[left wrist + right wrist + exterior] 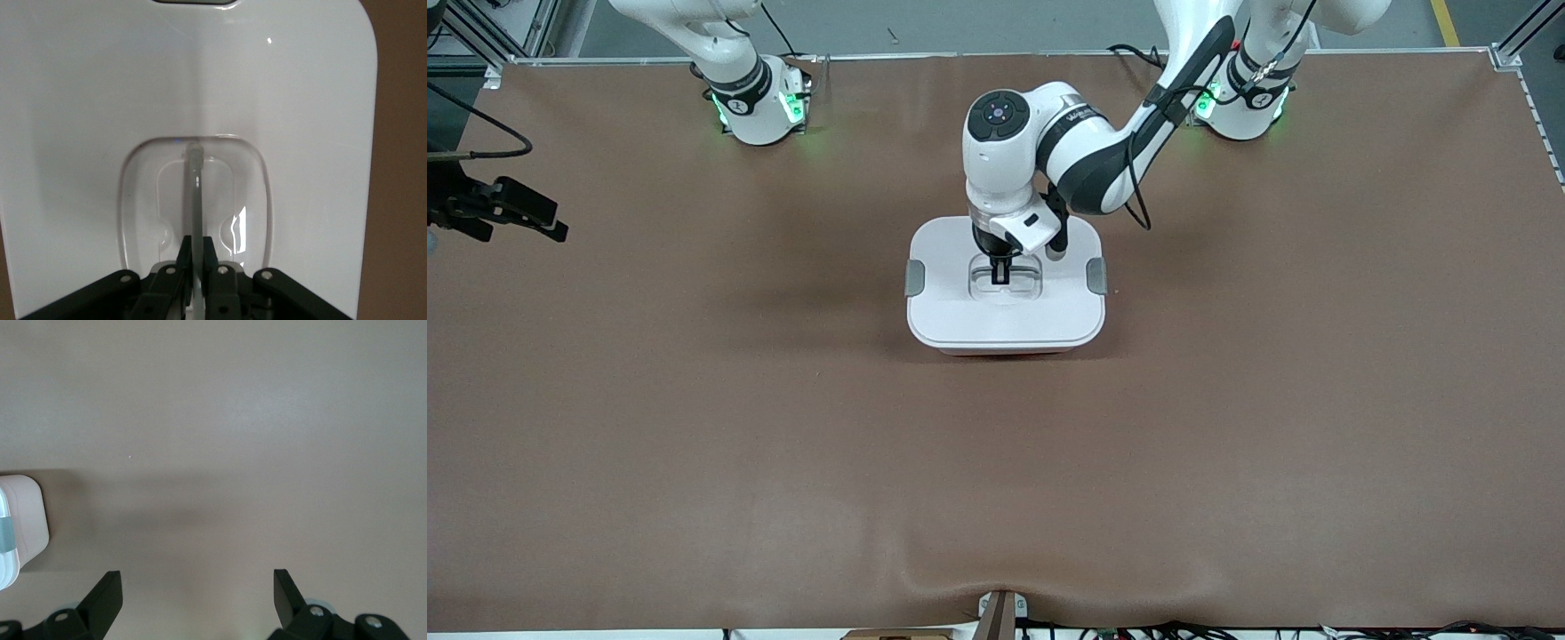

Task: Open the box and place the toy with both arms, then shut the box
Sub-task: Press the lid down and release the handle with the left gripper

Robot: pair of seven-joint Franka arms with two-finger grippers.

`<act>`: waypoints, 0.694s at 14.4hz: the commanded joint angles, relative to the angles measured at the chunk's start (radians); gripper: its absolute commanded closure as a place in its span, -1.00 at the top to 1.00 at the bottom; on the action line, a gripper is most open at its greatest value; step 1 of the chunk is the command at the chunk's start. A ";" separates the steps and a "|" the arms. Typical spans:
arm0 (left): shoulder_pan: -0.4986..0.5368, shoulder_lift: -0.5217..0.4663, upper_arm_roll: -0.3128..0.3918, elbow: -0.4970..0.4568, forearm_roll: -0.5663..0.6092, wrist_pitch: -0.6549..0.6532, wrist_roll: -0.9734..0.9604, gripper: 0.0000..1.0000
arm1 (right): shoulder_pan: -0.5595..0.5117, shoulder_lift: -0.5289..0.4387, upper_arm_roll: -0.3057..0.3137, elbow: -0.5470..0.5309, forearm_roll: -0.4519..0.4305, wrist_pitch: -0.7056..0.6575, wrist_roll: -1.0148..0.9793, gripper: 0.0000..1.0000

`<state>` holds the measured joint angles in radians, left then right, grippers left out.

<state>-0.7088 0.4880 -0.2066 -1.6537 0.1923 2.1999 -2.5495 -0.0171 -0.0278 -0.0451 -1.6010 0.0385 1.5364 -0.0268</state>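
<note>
We see the box (1006,311) sitting on the brown table (694,400) just above the middle of the front frame, midway between the two arms' bases, with its white lid (960,302) on and level. A grey clip (916,277) shows on the lid's edge toward the right arm's end, and a second grey clip (1096,276) on the edge toward the left arm's base. A thin line of the pink tub shows under the lid's lower edge in that frame.

The left arm reaches down from its base at the upper right of the front frame, and the left gripper (1002,272) stands in the recessed centre of the lid. In the left wrist view, at the bottom centre of the frame, we find the left gripper (197,257) with its fingers (211,250) drawn together on the upright grey handle (194,193), which runs up the middle of the clear recess (147,213).

The right arm waits off at the left edge of the front frame, where only a dark part of the right gripper (516,213) shows above the table. In the right wrist view its two fingers (107,597) stand wide apart with nothing between them over bare table, and a corner of the box (23,520) sits at the frame's left edge
</note>
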 commanded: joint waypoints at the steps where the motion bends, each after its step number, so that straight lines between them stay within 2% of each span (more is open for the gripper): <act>1: -0.023 0.012 0.003 0.005 0.018 0.004 -0.012 -1.00 | -0.007 -0.003 0.002 0.004 0.021 -0.002 -0.007 1.00; 2: -0.024 0.012 0.001 0.005 0.018 0.003 -0.011 -1.00 | -0.007 -0.003 0.002 0.004 0.021 -0.002 -0.007 1.00; 3: -0.021 0.012 0.003 0.005 0.018 0.000 -0.009 -0.68 | -0.006 -0.003 0.002 0.004 0.021 -0.001 -0.007 1.00; 4: -0.018 0.011 0.003 0.011 0.018 -0.005 -0.002 0.30 | -0.007 -0.003 0.002 0.004 0.021 -0.002 -0.007 1.00; 5: -0.018 0.005 0.003 0.015 0.018 -0.008 -0.002 0.84 | -0.007 -0.003 0.002 0.004 0.021 -0.002 -0.009 1.00; 6: -0.014 -0.012 0.003 0.018 0.016 -0.025 -0.002 1.00 | -0.007 -0.003 0.002 0.004 0.020 -0.004 -0.009 1.00; 10: 0.011 -0.104 0.015 0.043 0.018 -0.098 0.006 1.00 | -0.007 -0.003 0.002 0.004 0.020 -0.005 -0.009 1.00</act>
<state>-0.7142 0.4472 -0.1982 -1.6196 0.1960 2.1573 -2.5498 -0.0171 -0.0277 -0.0452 -1.6011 0.0390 1.5363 -0.0268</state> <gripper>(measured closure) 0.278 0.000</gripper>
